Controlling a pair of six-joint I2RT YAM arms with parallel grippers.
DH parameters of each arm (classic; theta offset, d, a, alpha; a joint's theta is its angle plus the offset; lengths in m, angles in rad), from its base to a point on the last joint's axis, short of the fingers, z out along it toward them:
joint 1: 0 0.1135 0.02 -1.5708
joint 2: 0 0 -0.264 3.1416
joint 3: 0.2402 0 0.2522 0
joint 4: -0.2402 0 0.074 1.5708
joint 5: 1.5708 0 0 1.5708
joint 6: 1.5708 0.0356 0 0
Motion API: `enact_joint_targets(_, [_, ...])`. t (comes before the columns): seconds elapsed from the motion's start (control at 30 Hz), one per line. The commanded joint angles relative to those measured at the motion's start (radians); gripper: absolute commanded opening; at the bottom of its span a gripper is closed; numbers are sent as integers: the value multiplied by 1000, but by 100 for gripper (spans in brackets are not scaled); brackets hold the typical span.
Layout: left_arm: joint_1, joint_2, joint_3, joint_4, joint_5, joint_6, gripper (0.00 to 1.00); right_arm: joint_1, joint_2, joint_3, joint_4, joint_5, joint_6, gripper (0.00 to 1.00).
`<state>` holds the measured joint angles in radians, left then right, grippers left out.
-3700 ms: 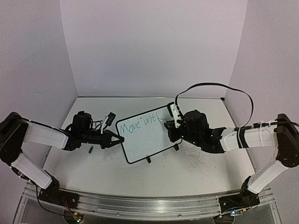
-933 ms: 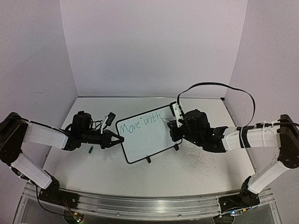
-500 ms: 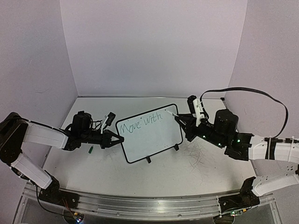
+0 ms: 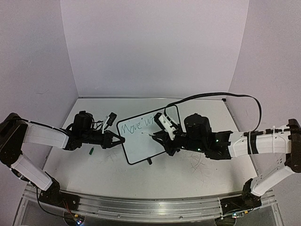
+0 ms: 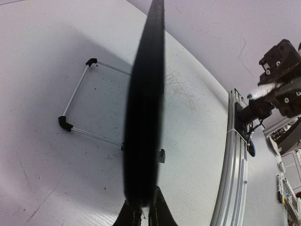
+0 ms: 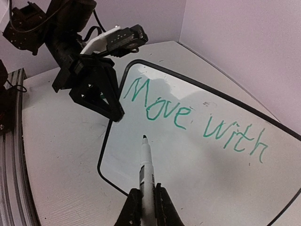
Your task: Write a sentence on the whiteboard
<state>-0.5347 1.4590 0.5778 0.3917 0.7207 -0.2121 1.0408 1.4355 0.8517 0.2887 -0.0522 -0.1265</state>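
The whiteboard [image 4: 141, 148] is stood on the table [image 4: 94, 174] between the two arms. In the top view its long axis runs from near left to far right, and its written face is turned up and toward the arm bases. Its left short edge is clamped by the left fingers [image 4: 119, 140]; from the left wrist it is seen edge-on as a dark band. "Move with" [image 6: 193, 117] is written in green along the upper long edge. A marker [image 6: 146, 172] is clamped in the right fingers [image 4: 162, 139], its tip pointed at the board just below "Move"; whether it touches cannot be told.
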Motion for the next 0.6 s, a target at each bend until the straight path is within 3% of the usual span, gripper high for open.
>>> enact_joint_targets(0.0, [0, 8, 35, -24, -68, 21, 0, 46, 44, 50, -1, 15, -19, 0])
enact_joint_targets(0.37, [-3, -2, 31, -26, -62, 25, 0, 134, 150, 105, 16, 13, -87, 0])
enact_joint_targets(0.57, [-6, -1, 34, -29, -58, 28, 0, 141, 162, 85, 78, 138, -80, 0])
